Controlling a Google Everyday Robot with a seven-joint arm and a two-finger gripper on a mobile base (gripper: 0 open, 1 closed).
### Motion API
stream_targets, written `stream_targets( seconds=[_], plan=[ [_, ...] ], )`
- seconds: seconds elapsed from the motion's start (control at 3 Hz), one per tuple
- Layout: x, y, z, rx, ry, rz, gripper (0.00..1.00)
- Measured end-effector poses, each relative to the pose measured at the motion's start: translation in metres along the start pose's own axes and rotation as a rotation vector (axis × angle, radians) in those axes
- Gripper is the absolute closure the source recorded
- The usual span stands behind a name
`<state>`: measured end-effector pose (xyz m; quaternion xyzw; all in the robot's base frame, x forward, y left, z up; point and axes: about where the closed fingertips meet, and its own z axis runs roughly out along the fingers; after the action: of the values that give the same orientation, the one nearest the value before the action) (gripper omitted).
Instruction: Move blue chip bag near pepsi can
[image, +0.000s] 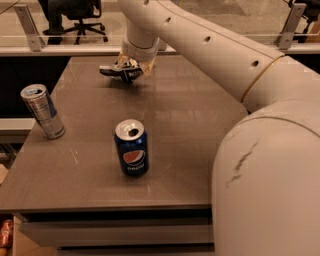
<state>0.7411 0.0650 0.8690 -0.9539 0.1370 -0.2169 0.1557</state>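
The blue chip bag (114, 71), dark and crumpled with pale lettering, is at the far side of the table, sticking out to the left from under my gripper (131, 70). The gripper comes down on it from above and is closing on the bag, which still lies on the tabletop. The pepsi can (132, 148), short and dark blue with the round logo and a silver top, stands upright at the table's front middle, well apart from the bag and nearer the camera.
A taller slim silver-blue can (42, 111) stands near the left edge of the grey table (190, 130). My white arm (260, 100) fills the right side of the view. An office chair (75, 15) and a railing lie beyond the far edge.
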Motion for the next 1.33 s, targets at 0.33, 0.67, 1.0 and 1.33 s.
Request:
stream_targets(
  seconds=[0.33, 0.67, 1.0, 1.33],
  plan=[
    [0.004, 0.002, 0.001, 0.004, -0.009, -0.006, 0.86],
    [0.01, 0.004, -0.003, 0.007, -0.018, -0.013, 1.0],
    [0.017, 0.006, -0.012, 0.012, -0.023, -0.023, 1.0],
    [0.023, 0.008, -0.028, 0.019, -0.045, -0.048, 1.0]
  ],
)
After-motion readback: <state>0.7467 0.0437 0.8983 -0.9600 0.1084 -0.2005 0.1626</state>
